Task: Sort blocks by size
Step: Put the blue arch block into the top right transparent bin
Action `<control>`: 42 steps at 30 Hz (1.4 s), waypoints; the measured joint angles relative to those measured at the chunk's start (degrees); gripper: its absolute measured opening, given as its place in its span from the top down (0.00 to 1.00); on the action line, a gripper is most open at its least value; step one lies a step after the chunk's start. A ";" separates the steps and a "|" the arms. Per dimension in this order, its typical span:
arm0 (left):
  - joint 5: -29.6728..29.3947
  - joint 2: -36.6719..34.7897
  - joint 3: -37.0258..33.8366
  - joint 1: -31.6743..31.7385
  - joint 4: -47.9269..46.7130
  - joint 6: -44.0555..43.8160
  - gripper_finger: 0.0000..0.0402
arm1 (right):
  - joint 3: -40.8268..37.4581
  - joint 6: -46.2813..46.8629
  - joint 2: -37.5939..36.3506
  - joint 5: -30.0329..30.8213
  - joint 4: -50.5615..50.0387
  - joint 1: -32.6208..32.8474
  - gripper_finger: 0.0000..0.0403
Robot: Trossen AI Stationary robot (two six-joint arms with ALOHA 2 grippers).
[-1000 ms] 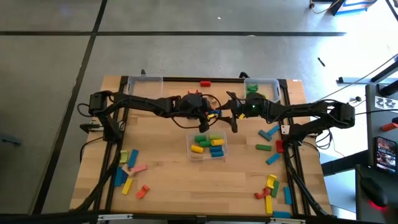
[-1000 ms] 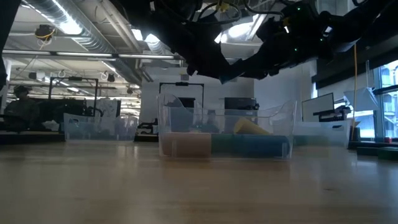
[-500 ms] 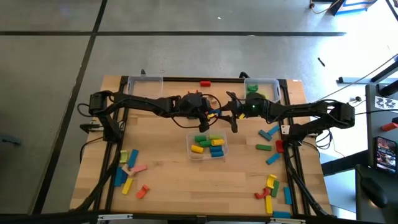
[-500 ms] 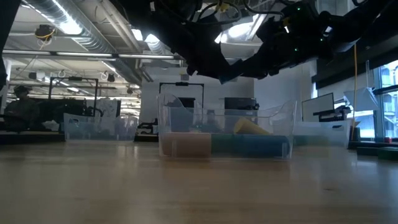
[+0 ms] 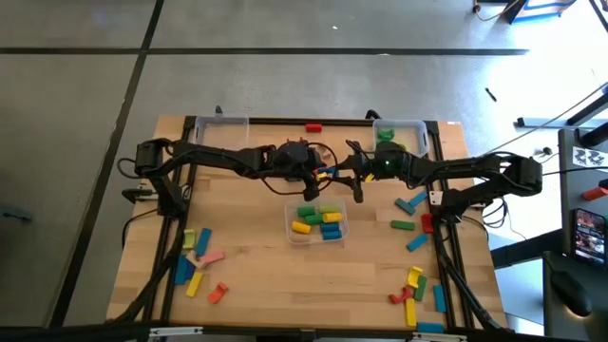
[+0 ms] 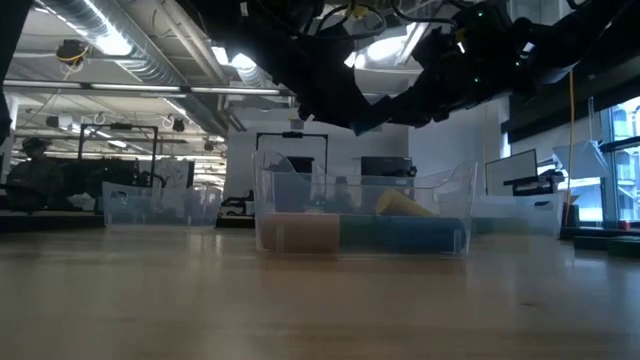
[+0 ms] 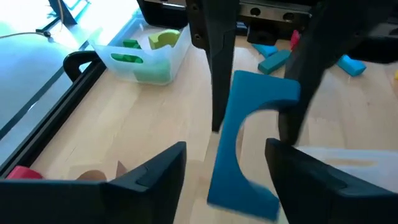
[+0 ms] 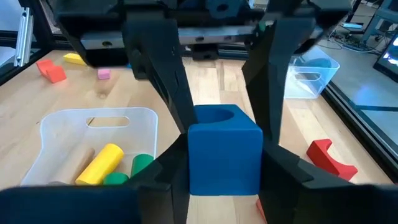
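Observation:
A blue arch block [image 7: 249, 134] hangs in the air between my two grippers, just beyond the far rim of the clear middle bin [image 5: 290, 226]. My right gripper [image 8: 224, 177] is shut on the arch end nearest it. My left gripper [image 7: 225, 152] is open; its fingers [image 7: 165, 165] stand on either side of the arch's other end, with a gap showing on one side. Several short blocks [image 5: 318, 218] lie in the middle bin. More blocks lie loose at the near left [image 5: 195, 261] and on the right [image 5: 415, 285]. My right gripper pinches the blue arch between its two fingers at one end [image 7: 233, 84]. One finger lies on the flat back and the other on a foot. The fingers come nearly level from the table's right. The arch is lifted clear and reaches lengthwise toward my left gripper.
Two clear bins stand at the far edge, one at the left [image 5: 220, 128] and one at the right [image 5: 397, 133] holding green blocks. A red block [image 5: 313, 126] lies between them. The dark table frame [image 5: 446, 247] runs along the sides.
My left gripper's fingers have spread apart around the blue arch and let go of it. Both arms have kept their places, and the arch stays where it was in my right gripper.

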 joint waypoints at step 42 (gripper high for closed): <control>-2.32 -6.08 -10.58 5.33 -6.42 -2.08 0.44 | -0.02 3.20 -21.58 45.37 -27.69 -0.05 0.65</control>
